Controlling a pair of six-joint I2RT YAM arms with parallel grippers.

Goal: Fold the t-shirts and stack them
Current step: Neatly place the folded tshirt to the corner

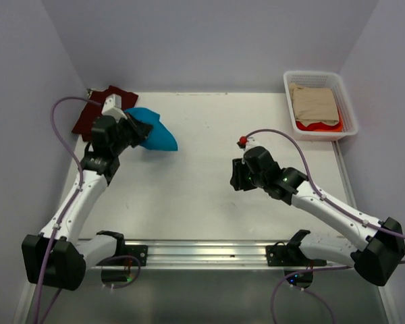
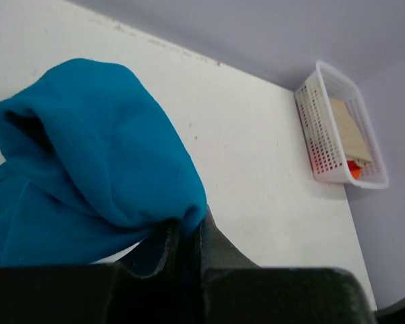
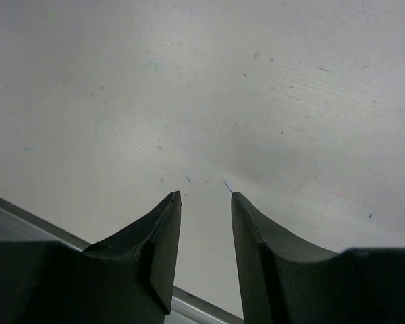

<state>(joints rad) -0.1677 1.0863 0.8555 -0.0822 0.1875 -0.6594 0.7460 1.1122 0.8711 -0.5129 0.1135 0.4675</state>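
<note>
Top external view puts the teal shirt [image 1: 156, 136] at the far left of the counter [image 1: 189, 196], bunched into a lump whose long axis runs from the left end effector [image 1: 136, 128] toward the right and slightly nearer. The left wrist view shows that end effector [image 2: 191, 233] pinched tight on a fold of the teal shirt [image 2: 88, 169], the rest draping away to its left.

The maroon shirt [image 1: 98, 111] lies flat in the far-left corner, just beyond the left arm. That arm is plainly the nearer one to both shirts. The right end effector [image 1: 237, 177] sits well apart at centre right, its jaws narrowly parted over bare counter [image 3: 256, 101] and holding nothing (no cloth shows in its wrist view).

A white basket [image 1: 349, 111] stands at the far right. No brand, label or writing can be read anywhere.
</note>
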